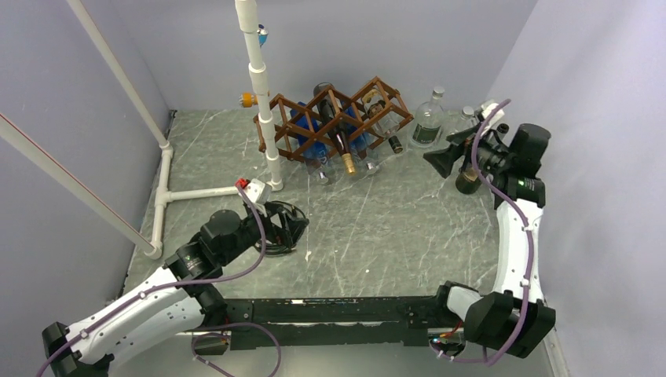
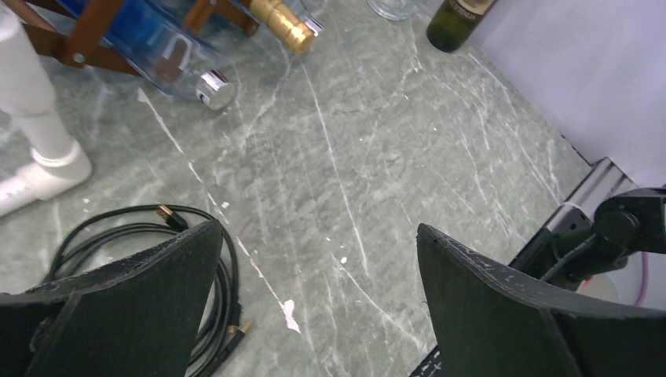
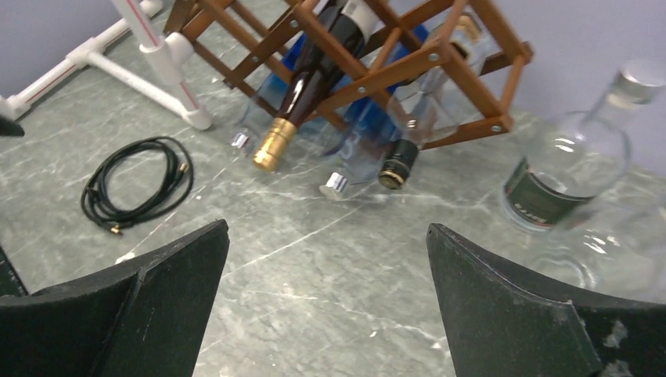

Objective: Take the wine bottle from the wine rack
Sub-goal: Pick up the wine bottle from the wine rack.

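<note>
A dark brown wooden lattice wine rack point(image 1: 345, 110) of diamond-shaped cells is seen at the far side of a grey-green marbled tabletop point(image 1: 393, 236), just beside a white plastic pipe frame point(image 1: 257, 78). Several bottles are lodged in it, their necks slanting down toward the near side. The dark glass wine bottle with a gold foil cap point(image 3: 310, 78) is taken to be the task's bottle. It lies in a middle cell with its cap low by the tabletop, though contact cannot be told. A blue glass bottle point(image 2: 149, 39) and clear ones are held in neighbouring cells. The left pincer point(image 1: 289, 224) is shown wide open and empty above a coiled black cable point(image 3: 137, 188), well apart from the rack. The right pincer point(image 1: 440, 161) is likewise wide open and empty, raised near the rack's right end and turned toward it. Nothing of the task is judged done: the bottle is yet to be reached, gripped and drawn out.
</note>
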Robot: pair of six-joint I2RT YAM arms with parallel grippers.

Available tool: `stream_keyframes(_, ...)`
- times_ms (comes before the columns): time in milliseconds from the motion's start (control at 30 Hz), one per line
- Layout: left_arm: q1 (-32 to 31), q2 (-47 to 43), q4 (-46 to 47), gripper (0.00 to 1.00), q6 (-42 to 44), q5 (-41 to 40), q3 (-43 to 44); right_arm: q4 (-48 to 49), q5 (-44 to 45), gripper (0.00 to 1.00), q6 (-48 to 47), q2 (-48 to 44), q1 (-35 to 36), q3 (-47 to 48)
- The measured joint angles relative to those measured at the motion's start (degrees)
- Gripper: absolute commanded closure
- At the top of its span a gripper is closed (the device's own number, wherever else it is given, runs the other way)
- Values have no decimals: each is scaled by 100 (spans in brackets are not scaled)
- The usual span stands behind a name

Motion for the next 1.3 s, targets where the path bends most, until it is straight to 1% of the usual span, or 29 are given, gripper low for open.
stream_keyframes(167, 107, 133, -428, 1, 299, -179, 459, -352, 361, 0, -247, 50, 608, -2)
stream_keyframes(333, 188, 352, -1010, 1, 688, -332, 1156, -389, 828, 0, -319, 131, 1025, -87)
stream_keyframes(500, 254, 546, -1449, 1, 1043, -474, 1805, -304, 1088, 0, -46, 260, 1147, -190)
stream_keyframes(667, 341, 750, -1803, 1, 1510, -658, 2295, 4, 1128, 0, 387, 372, 1209, -313)
stream_keyframes(833, 413, 787, -1902, 1, 1869, -859, 2262, 225, 1226, 0, 546, 533, 1484, -317)
stream_keyframes(1033, 549, 931, -1908, 1, 2114, -1001, 1978, 260, 1810, 0, 426, 881, 2356, -282)
stream_keyframes(1167, 586, 1003, -1917, 1, 2319, -1106, 1878, 133, 2282, 0, 243, 1182, 2765, 4)
stream_keyframes(1300, 590, 1027, -1937, 1, 2417, -1202, 1849, 22, 2774, 0, 83, 1495, 3082, 533)
